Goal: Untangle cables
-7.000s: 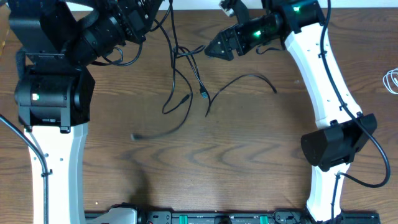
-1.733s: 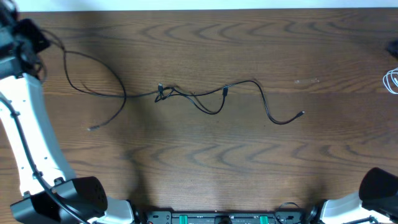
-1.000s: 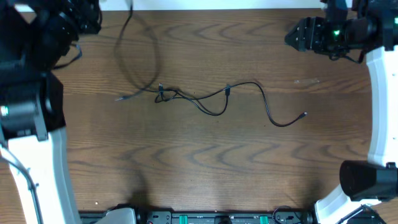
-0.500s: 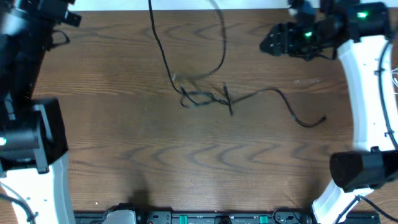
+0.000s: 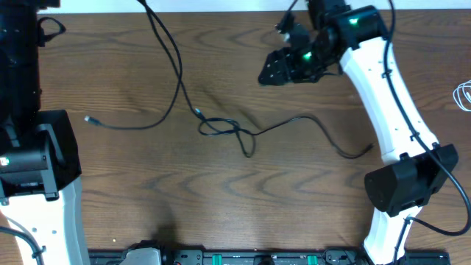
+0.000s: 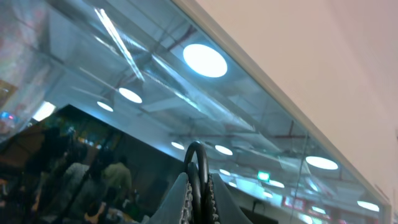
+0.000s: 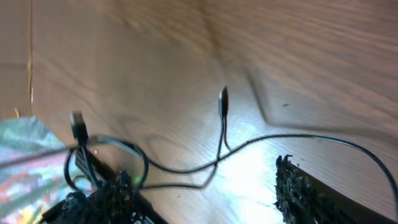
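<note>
Though the cables [image 5: 309, 120] hang mostly spread above the counter [image 5: 147, 206], one small knot [image 5: 221, 129] is left; left end effector [image 6: 198, 186] pinches a black strand [image 6: 196, 152], right end effector [image 5: 268, 75] wide, empty.

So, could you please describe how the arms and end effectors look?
Both the left arm and right arm have white tubular links joined by bulky black joint housings with small green lights. A thin black wire runs along the right arm. The right end effector is black; the left end effector has black fingers.
</note>
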